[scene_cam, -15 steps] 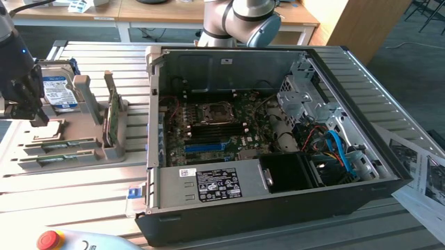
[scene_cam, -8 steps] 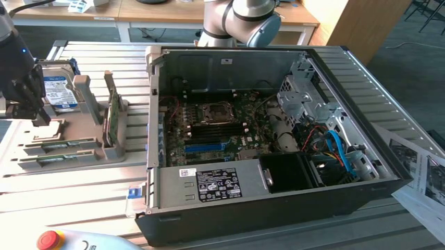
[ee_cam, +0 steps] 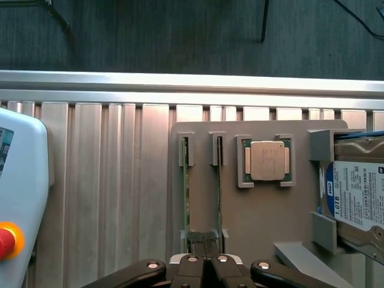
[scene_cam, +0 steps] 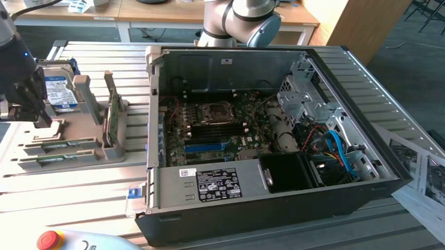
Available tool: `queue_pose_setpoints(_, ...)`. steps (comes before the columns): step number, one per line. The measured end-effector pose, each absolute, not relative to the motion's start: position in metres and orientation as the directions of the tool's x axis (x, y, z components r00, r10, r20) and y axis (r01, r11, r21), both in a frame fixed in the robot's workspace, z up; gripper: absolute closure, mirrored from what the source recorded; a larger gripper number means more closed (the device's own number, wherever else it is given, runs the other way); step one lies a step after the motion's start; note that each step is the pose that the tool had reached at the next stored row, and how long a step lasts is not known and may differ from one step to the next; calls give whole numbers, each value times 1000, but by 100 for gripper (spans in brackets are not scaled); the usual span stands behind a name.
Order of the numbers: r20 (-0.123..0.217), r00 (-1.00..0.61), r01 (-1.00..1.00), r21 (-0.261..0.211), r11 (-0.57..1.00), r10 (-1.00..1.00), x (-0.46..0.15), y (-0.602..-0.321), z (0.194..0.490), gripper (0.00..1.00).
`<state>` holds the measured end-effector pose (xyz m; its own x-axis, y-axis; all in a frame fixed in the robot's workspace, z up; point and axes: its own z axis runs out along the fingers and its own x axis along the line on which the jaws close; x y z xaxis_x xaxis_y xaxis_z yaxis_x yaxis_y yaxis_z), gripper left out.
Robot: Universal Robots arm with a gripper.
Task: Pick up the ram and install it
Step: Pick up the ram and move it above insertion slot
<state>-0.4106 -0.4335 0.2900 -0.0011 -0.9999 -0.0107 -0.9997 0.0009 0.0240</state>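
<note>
Gripper (ee_cam: pixel 206 247), fingers pressed together, hangs over the parts tray (ee_cam: pixel 258 222) between 2 ram sticks (ee_cam: pixel 186 192); CPU (ee_cam: pixel 268 160) nearby.

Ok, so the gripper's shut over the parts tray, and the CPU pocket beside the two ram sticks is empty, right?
Not empty: the wrist view shows a CPU seated in that pocket. The rest holds: the gripper is shut over the parts tray, with the two ram sticks beside the pocket.
</note>
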Motion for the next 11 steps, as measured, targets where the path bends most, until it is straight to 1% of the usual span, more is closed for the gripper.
queue_pose_setpoints(11,-11,-1,-1000,24,1,-1000,-411,-433,280,89)
